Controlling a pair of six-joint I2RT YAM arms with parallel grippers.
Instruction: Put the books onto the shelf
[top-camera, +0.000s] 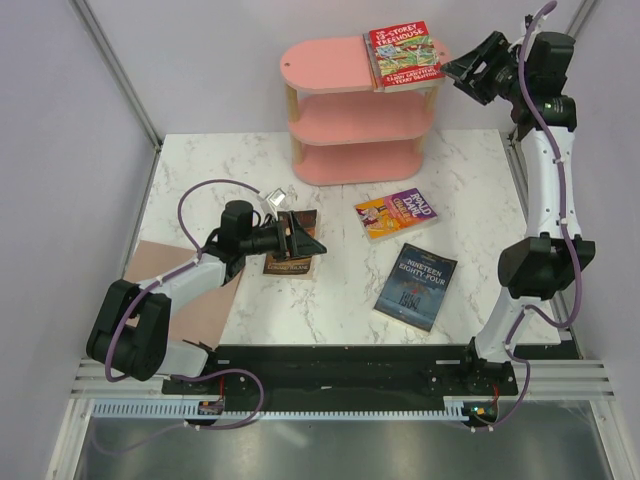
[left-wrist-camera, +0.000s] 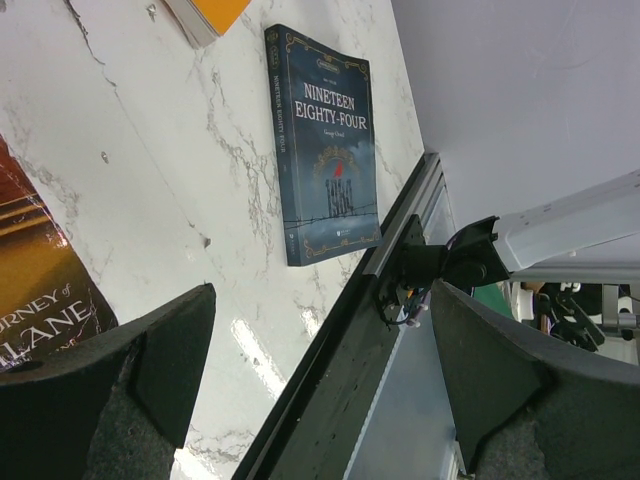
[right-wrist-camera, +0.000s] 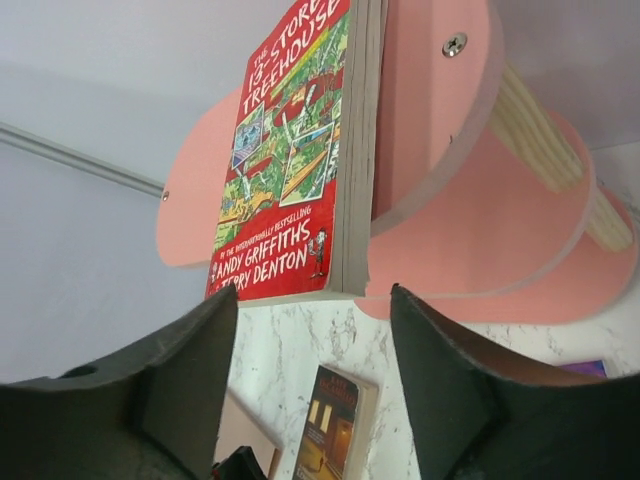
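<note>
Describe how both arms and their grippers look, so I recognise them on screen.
The left arm and right arm match: white links, black joint housings, a purple cable looped along each. The left gripper and right gripper are matte black with broad wedge-shaped fingers.

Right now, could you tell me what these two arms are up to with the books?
One book is shelved: the red Treehouse book lies on the top board of the pink shelf, at its right end. The right gripper sits just off that end, jaws open, holding nothing. The left gripper hovers open over the dark brown book on the table. The Roald Dahl book and Nineteen Eighty-Four lie there too, not yet shelved.
</note>
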